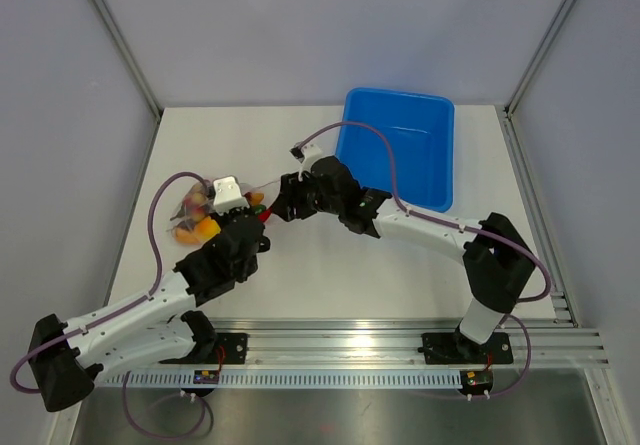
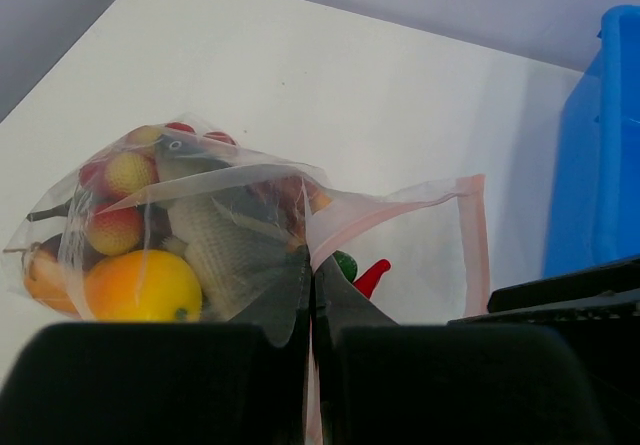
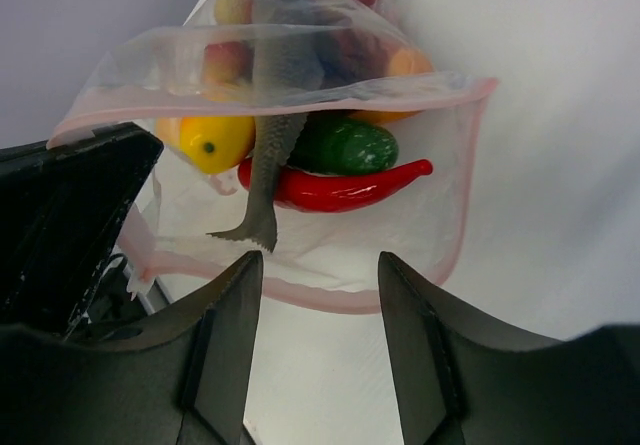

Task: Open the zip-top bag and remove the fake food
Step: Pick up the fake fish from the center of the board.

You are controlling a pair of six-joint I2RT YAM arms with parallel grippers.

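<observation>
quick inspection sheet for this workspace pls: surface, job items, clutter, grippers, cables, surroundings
surface: white table, nothing else seen
job's things: zip-top bag lying on the table, mouth gaping; fake food inside, including grey fish, green cucumber, red pepper
clutter: blue tub, nothing seen in it
grippers: left gripper fingers shut on the bag's plastic; right gripper open at the bag's mouth
cables: purple cables looped along both arms
surroundings: grey walls, metal rail at near edge

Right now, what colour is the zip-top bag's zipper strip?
Pale pink-red zipper strip; it shows best in the right wrist view.
</observation>
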